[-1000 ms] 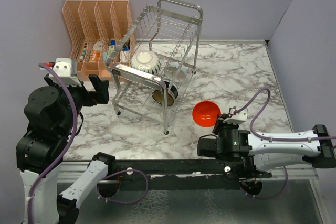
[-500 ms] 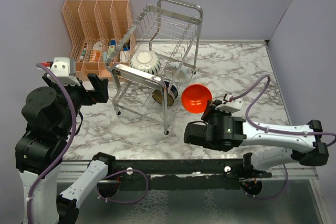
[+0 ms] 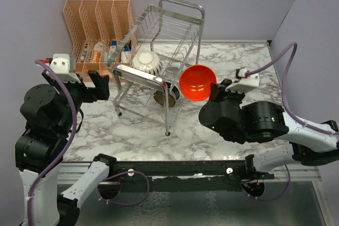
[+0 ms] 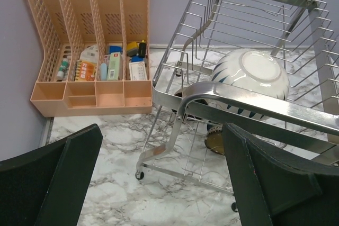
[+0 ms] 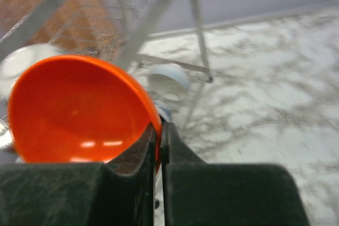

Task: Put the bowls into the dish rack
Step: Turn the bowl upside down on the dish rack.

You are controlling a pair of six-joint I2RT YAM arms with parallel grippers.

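Right tool [image 5: 159, 130]: clenched on the rim of the red-orange bowl [image 3: 197, 82], held tilted in the air just beside the right side of the dish rack [image 3: 183, 6].

Left tool [image 4: 159, 183]: released and empty, near the rack's left side.

Loaded: the blue-patterned bowl [image 3: 146, 62] lies upside down on the rack's upper tier. The dark brown bowl [image 3: 165, 95] is on its lower tier, with a pale bowl [image 5: 168, 80] near it.

Judged status: three bowls appear racked and the red-orange bowl is not yet placed. A fifth bowl cannot be located.
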